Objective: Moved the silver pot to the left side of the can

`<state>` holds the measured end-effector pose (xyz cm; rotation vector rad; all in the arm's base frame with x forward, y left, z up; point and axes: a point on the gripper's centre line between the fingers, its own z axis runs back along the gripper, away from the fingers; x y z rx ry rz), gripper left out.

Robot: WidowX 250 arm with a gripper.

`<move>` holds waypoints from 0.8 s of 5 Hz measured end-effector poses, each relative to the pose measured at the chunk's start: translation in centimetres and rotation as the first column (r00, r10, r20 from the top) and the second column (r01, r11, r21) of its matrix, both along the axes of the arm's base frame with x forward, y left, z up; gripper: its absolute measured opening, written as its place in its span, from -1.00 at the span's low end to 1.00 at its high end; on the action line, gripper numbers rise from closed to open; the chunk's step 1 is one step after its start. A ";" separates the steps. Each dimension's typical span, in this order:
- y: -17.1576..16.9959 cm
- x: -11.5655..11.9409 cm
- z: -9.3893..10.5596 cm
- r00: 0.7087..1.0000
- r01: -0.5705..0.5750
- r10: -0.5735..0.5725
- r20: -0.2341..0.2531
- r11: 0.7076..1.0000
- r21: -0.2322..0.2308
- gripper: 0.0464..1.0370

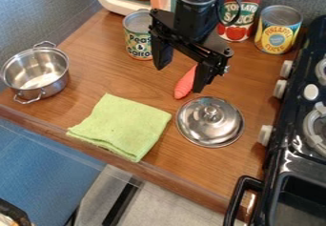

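The round silver metal pot (36,71) stands camera-left of the short pale-labelled tin can (136,41), apparently where it's wanted, so my jaws hang spread, pinching nothing.

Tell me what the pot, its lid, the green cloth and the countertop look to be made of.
The pot and the lid look like polished metal, perhaps stainless steel: silvery, with bright highlights. The green cloth seems to be soft, matte fabric, lying with slightly rumpled edges; the fibre is unclear. The countertop shows brown wood grain with a slight sheen, either real wood or a printed laminate.
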<state>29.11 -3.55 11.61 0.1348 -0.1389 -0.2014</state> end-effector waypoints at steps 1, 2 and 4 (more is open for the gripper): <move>0.1 0.0 -0.7 1.000 -0.001 0.001 -0.022 1.000 0.006 0.93; 4.2 0.2 -0.7 0.993 -0.115 0.115 -0.019 0.993 0.020 0.93; 13.3 -1.1 -1.5 0.953 -0.302 0.302 0.008 0.953 0.001 0.93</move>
